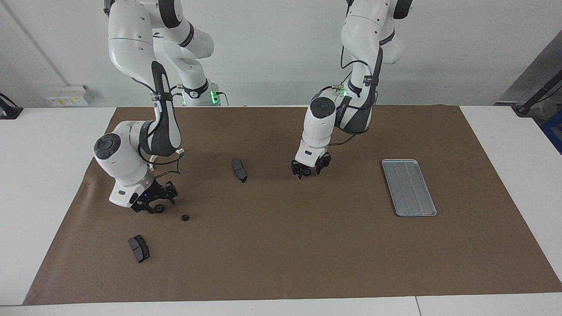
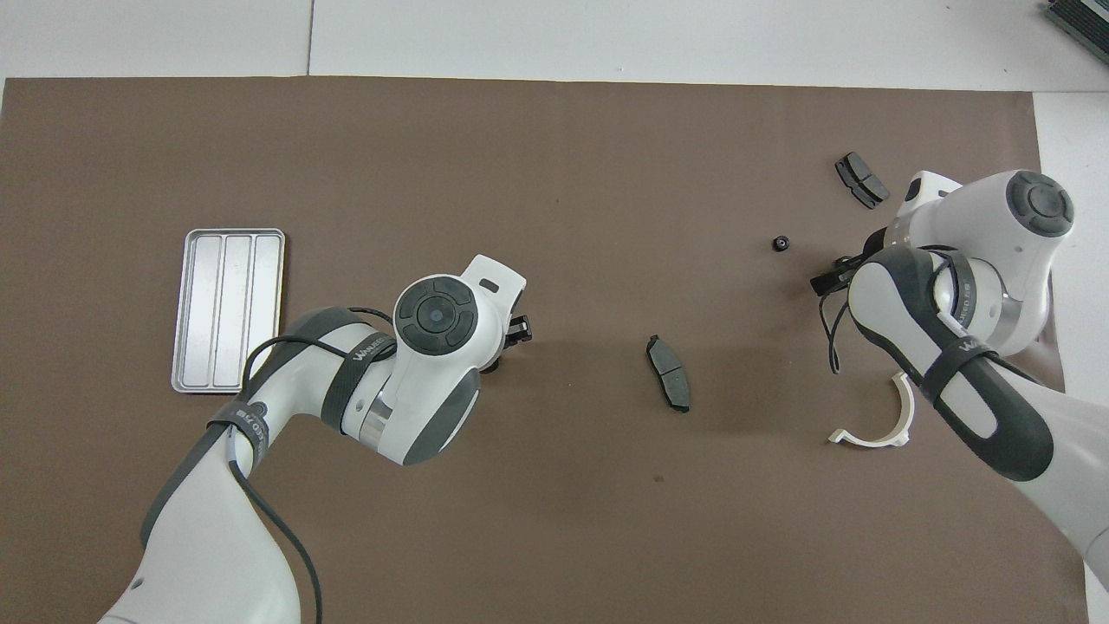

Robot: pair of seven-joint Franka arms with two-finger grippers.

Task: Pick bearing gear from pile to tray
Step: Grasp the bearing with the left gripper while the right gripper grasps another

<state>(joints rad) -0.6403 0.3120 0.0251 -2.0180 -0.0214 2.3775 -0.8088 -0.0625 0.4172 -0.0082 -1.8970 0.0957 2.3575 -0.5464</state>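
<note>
The pile lies scattered on the brown mat [image 1: 281, 245]. My right gripper [image 1: 151, 205] [image 2: 829, 279] is down at the mat, with a small black round bearing gear [image 1: 159, 208] right at its tip. A second black round piece [image 1: 185, 217] [image 2: 781, 244] lies loose beside it. My left gripper [image 1: 306, 170] [image 2: 517, 330] is low at the mat's middle, and whatever lies beneath it is hidden by the hand. The silver grooved tray [image 1: 408, 187] [image 2: 227, 308] sits bare toward the left arm's end.
One dark brake pad [image 1: 239, 170] [image 2: 668, 384] lies between the two grippers. Another brake pad [image 1: 138, 248] [image 2: 860, 179] lies farther from the robots than the right gripper. A white half-ring bracket [image 2: 875, 426] lies under the right arm.
</note>
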